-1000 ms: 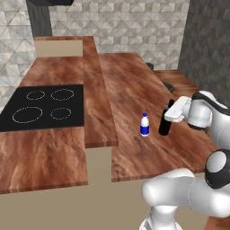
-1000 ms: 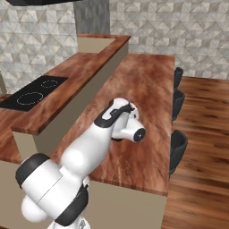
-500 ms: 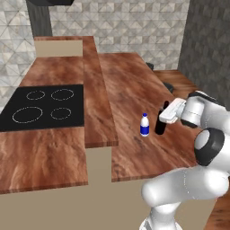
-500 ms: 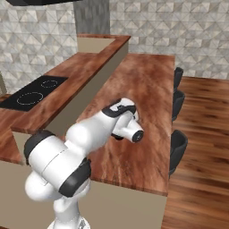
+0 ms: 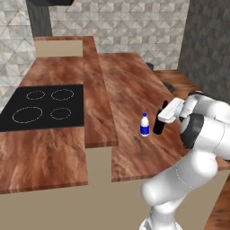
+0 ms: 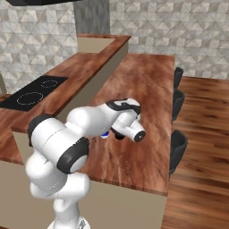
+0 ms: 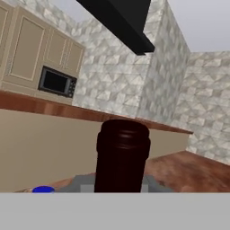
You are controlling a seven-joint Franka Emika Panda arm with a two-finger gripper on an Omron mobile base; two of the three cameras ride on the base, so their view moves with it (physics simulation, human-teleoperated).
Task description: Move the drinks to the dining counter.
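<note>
Two drinks stand close together on the dining counter (image 5: 130,85): the small blue-and-white bottle (image 5: 144,125) and, just to its right in the left base view, the slim black bottle (image 5: 159,121). Since a second ago the black bottle has come nearer to the blue-and-white one, carried leftward across the wood with the hand; the gap between them was wide then, narrower half a second ago, and now they sit just beside each other, apart but only slightly. The blue-and-white bottle has stayed where it was, upright near the counter's front part. The arm's elbow has risen higher, farther from the base. The gripper (image 5: 162,117) is level with the black bottle's upper part, its white hand pressed against the bottle's right side. In the hand view the black bottle (image 7: 122,155) stands upright right in front of the camera, dead centre between where the fingertips would rise, so the fingers appear closed around it, though the tips themselves are hidden and the grip cannot be told for certain. Whether the bottle's base touches the wood is also unclear.
</note>
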